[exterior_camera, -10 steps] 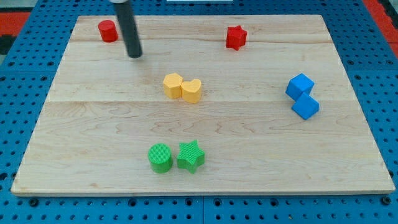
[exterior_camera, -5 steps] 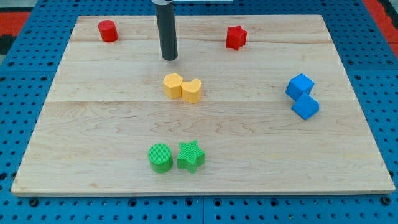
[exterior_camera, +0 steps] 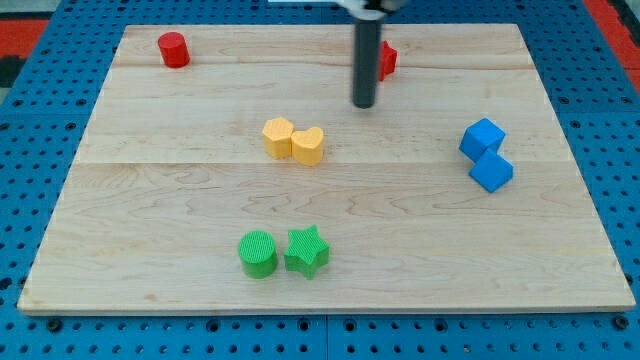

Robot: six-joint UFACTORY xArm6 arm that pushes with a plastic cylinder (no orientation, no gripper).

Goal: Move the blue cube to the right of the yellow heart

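Note:
Two blue blocks touch at the view's right: a blue cube point(exterior_camera: 490, 171) and, just above it, another blue block point(exterior_camera: 482, 137). The yellow heart point(exterior_camera: 309, 145) sits near the board's middle, touching a yellow hexagonal block point(exterior_camera: 278, 137) on its left. My tip point(exterior_camera: 364, 103) rests on the board above and to the right of the heart, well left of the blue blocks, touching no block.
A red cylinder point(exterior_camera: 173, 49) stands at the top left. A red star point(exterior_camera: 386, 60) at the top is partly hidden behind my rod. A green cylinder point(exterior_camera: 258, 253) and a green star point(exterior_camera: 307, 251) sit together near the bottom. The wooden board point(exterior_camera: 150, 230) lies on a blue pegboard.
My tip has moved steadily rightward along the top of the board, from near the red cylinder to in front of the red star. No block has moved.

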